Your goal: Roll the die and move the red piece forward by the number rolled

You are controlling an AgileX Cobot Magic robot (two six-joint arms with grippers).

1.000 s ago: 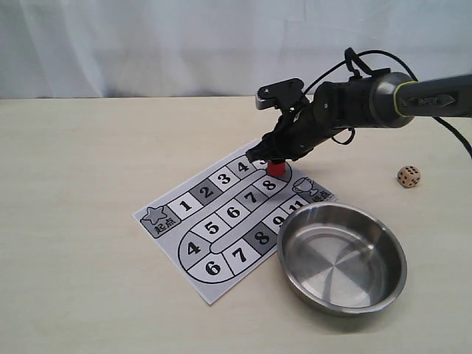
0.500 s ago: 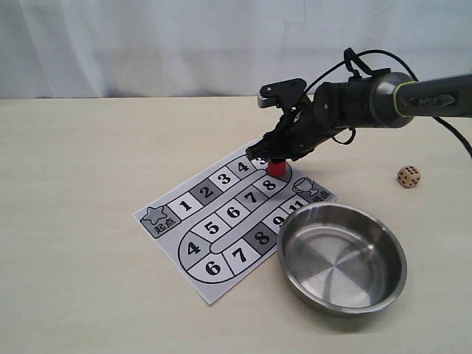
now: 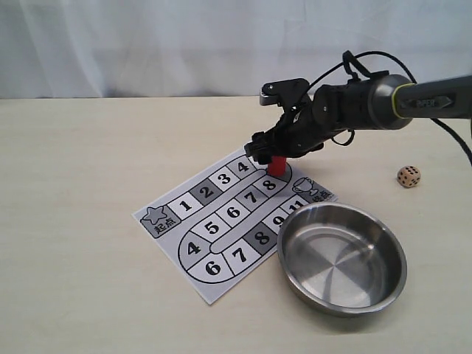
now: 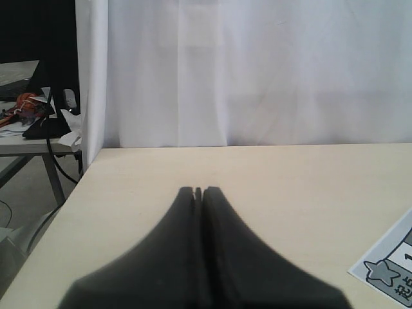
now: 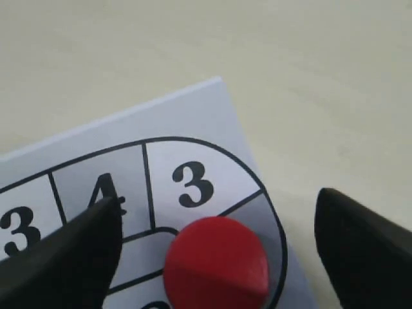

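The red piece stands upright on the numbered board, at the far bend of the track just past square 8. My right gripper hovers right over it. In the right wrist view the red piece sits between the spread fingers, which are open and do not touch it. The die lies on the table far right, apart from everything. My left gripper is shut on nothing, well up over bare table, and does not show in the exterior view.
A steel bowl holding nothing sits at the board's near right corner, overlapping it. The right arm and its cable reach in from the right above the table. A white curtain closes off the back.
My right gripper has opened wider, staying nearly in place, so more of the red piece shows beneath it. The piece, die and bowl have not moved.
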